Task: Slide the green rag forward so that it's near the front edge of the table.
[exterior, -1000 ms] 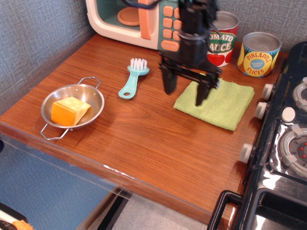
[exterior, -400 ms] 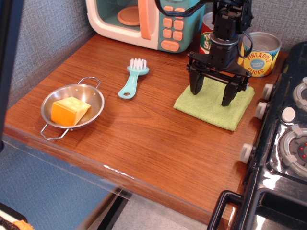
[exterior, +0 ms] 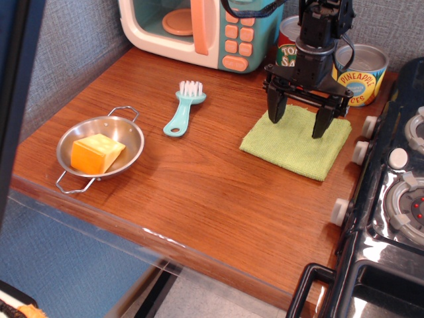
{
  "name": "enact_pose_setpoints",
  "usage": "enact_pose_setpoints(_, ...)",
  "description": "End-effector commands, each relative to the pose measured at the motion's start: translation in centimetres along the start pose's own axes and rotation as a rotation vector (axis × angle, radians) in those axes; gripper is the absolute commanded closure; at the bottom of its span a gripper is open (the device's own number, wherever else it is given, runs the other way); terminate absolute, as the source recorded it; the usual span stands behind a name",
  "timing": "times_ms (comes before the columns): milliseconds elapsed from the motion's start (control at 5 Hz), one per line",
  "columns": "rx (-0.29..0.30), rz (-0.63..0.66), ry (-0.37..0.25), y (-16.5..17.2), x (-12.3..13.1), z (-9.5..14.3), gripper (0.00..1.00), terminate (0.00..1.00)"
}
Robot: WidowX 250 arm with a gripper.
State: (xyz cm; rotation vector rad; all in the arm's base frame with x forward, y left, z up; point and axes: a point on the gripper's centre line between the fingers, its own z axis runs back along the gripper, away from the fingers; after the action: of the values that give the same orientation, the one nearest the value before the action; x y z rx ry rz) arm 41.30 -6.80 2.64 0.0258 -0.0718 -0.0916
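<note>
On my desk (exterior: pixel 199 192), a steel pan (exterior: pixel 99 151) holding a cheese block (exterior: pixel 97 153) sits left, then a teal brush (exterior: pixel 184 107). The green rag (exterior: pixel 295 144) lies far right by the toy stove (exterior: pixel 391 199), my pincer (exterior: pixel 298 122) spread open over its back half.

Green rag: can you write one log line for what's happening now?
gripper: open, over back of rag | rag: flat, far from table front edge | slide: not done
</note>
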Motion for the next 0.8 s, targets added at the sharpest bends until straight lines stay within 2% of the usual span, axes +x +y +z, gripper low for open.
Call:
enact_pose_setpoints(0,0.021,-0.004,0.023,0.9,-0.5,-0.8,0.0,0.0)
enact_pose_setpoints(200,0.031,-0.007,0.06,1.4,-1.4,-2.3,0.0,0.0)
enact_pose_setpoints(600,0.045,-0.011,0.103,1.9,-4.1,-2.5,0.0,0.0)
